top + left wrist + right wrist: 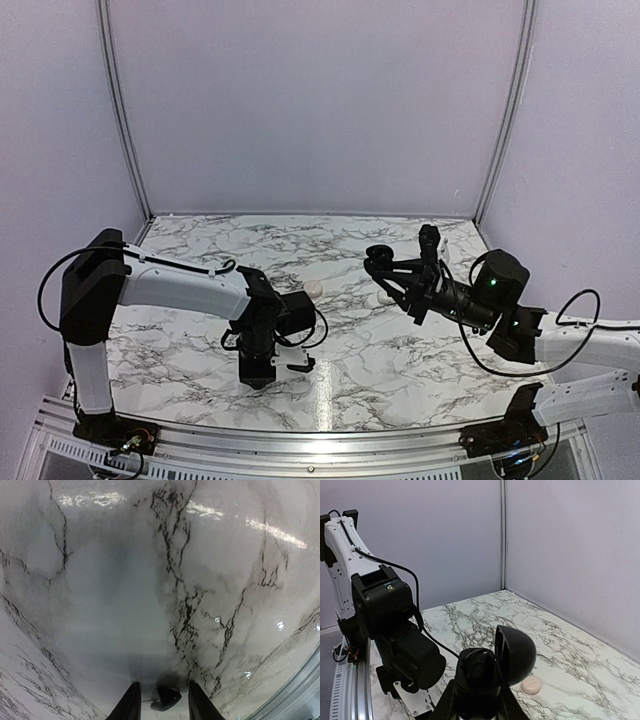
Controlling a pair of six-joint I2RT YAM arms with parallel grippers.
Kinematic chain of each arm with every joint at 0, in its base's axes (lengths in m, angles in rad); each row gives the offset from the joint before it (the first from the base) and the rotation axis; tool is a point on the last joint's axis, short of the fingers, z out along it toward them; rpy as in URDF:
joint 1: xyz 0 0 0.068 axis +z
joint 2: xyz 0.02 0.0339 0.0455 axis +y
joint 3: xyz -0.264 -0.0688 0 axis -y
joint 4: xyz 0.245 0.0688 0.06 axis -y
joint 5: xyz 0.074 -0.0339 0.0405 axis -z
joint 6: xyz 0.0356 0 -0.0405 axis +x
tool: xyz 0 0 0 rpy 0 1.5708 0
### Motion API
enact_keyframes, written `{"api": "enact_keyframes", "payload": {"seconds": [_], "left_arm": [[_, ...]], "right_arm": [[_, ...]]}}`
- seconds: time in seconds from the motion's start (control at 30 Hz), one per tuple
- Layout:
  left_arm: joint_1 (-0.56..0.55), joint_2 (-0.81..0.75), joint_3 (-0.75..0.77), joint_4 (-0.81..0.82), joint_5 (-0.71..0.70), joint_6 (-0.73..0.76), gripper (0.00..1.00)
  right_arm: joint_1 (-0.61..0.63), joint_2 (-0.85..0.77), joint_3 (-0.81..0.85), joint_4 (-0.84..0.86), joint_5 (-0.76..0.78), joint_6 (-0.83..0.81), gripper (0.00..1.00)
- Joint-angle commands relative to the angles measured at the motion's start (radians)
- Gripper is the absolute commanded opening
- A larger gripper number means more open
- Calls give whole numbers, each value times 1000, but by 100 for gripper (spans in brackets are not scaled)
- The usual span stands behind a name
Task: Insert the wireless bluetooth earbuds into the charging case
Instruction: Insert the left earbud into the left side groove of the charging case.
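A tiny black earbud (166, 699) lies on the marble between the fingers of my left gripper (161, 689), which is open and low over the table (255, 378). My right gripper (479, 702) is shut on a black round case (479, 672) and holds it above the table (380, 262). Its domed lid (516, 652) is hinged open, and a dark piece sits in the socket. A cream-white round piece (532, 685) lies on the marble beyond it. A pale rounded piece (314, 289) shows in the top view. The second earbud cannot be made out.
Another pale piece (383, 297) lies partly hidden under my right gripper. The left arm's wrist and cable (405, 655) fill the left of the right wrist view. A metal rail (300, 440) runs along the near table edge. Walls close the back and sides.
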Motion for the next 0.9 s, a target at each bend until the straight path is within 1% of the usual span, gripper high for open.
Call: {"api": "enact_keyframes", "payload": {"seconds": [0.0,0.07,0.17,0.3,0.5,0.63,0.8,0.87], "left_arm": [[6,38,17,-60,-47,20,33],[6,43,21,-63,-51,24,32],[6,52,26,-65,-60,23,25],[6,55,29,-65,-53,22,19],[12,51,30,-60,-82,-8,11],[16,26,45,-41,-99,-33,7],[24,-36,62,17,-115,-78,7],[32,-81,56,73,-170,-118,7]], "right_arm": [[-12,-5,30,1,-2,10,0],[-13,1,30,5,-2,10,0],[-12,8,34,4,-6,10,0],[-12,12,39,-3,-8,3,0],[-12,22,50,-4,-8,-8,0],[-12,28,53,-2,-6,-15,0],[-13,29,49,16,25,-16,0],[-13,30,40,42,49,-13,0]]}}
